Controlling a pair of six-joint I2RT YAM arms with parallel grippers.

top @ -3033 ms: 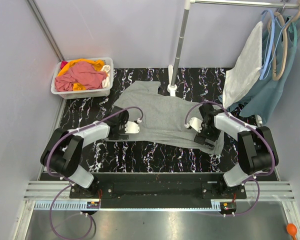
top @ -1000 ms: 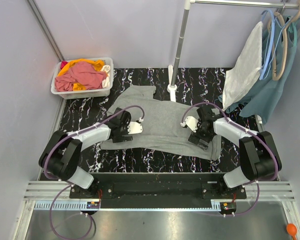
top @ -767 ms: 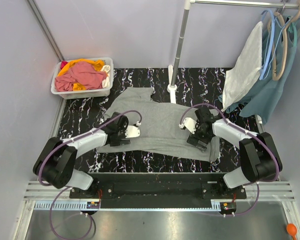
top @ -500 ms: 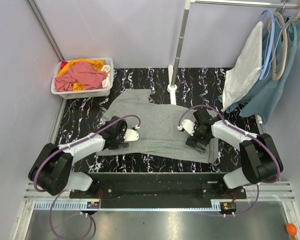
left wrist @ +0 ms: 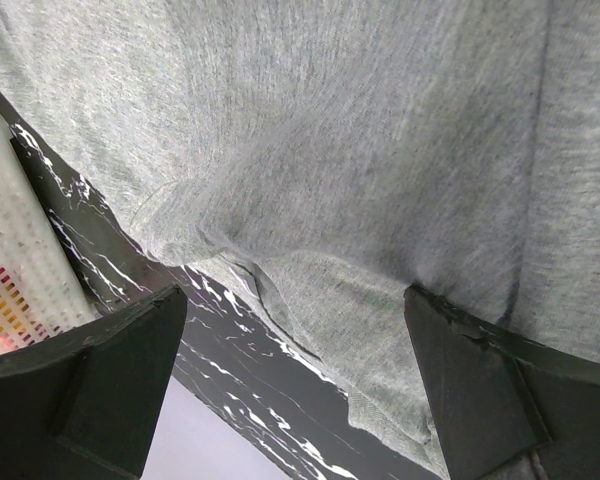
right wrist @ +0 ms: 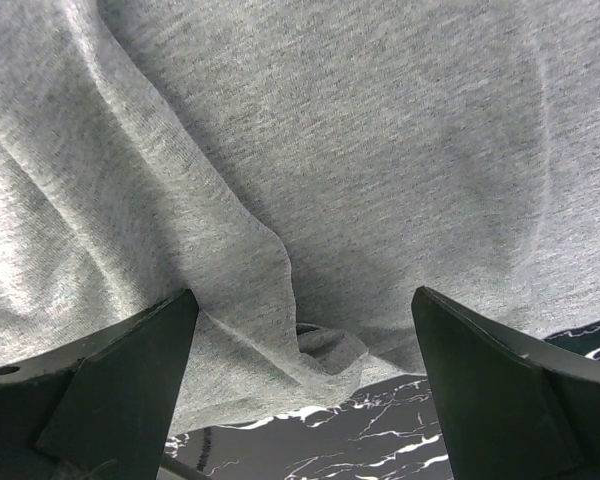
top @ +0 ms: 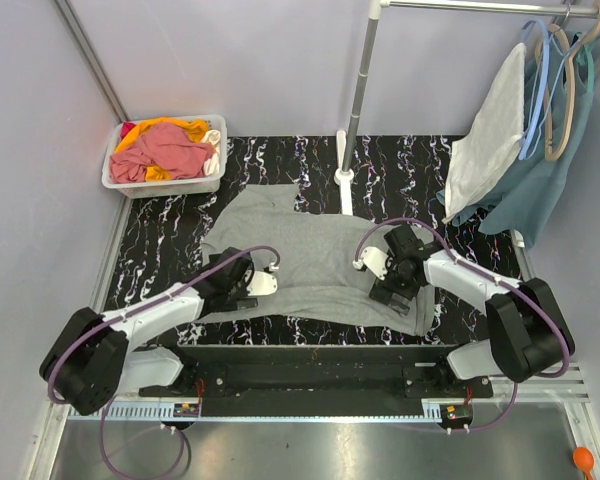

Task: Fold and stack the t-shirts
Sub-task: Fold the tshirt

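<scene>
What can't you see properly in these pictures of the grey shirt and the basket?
- Top view: the left gripper and right gripper cover parts of the grey t-shirt; whether they touch it is unclear.
- Both wrist views: frame edges cut off most of it.
- Top view: the shirts in the basket are tangled and small; their number is unclear.
- Top view: the off-white cloth hides part of the teal garment.
</scene>
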